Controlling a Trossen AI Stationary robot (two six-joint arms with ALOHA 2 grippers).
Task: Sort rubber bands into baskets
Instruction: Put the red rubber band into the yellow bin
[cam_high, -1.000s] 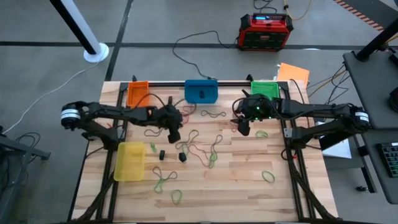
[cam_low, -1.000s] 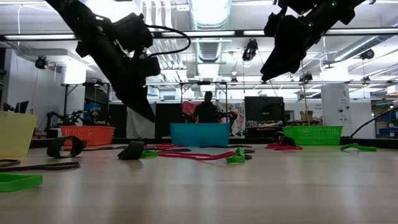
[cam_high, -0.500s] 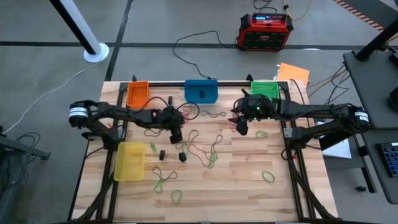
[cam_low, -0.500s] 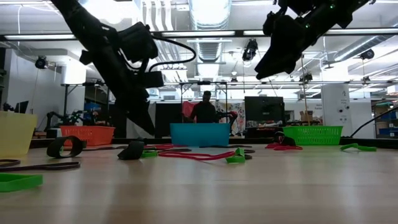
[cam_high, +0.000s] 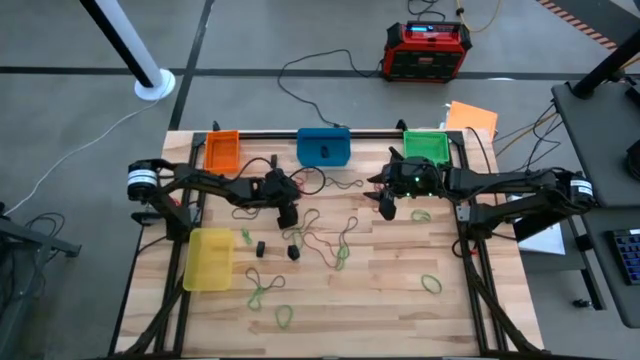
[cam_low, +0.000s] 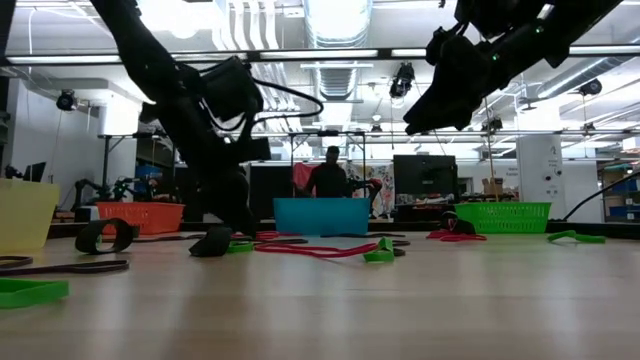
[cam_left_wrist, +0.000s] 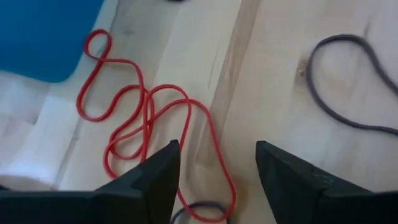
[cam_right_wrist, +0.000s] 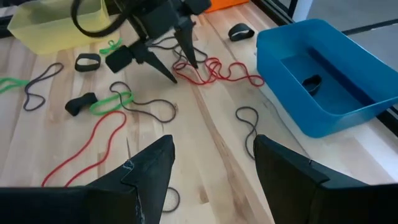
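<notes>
power box (cam_high: 427, 50) — label unreadable

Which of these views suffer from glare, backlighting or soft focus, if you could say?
Low view: bright ceiling lights behind turn both arms into silhouettes, and the near green rubber band is soft. Left wrist view: evenly lit, the red band fairly sharp, the left gripper fingers blurred at the frame edge. Right wrist view: evenly lit, the blue basket sharp. High view: flat, no glare.
</notes>
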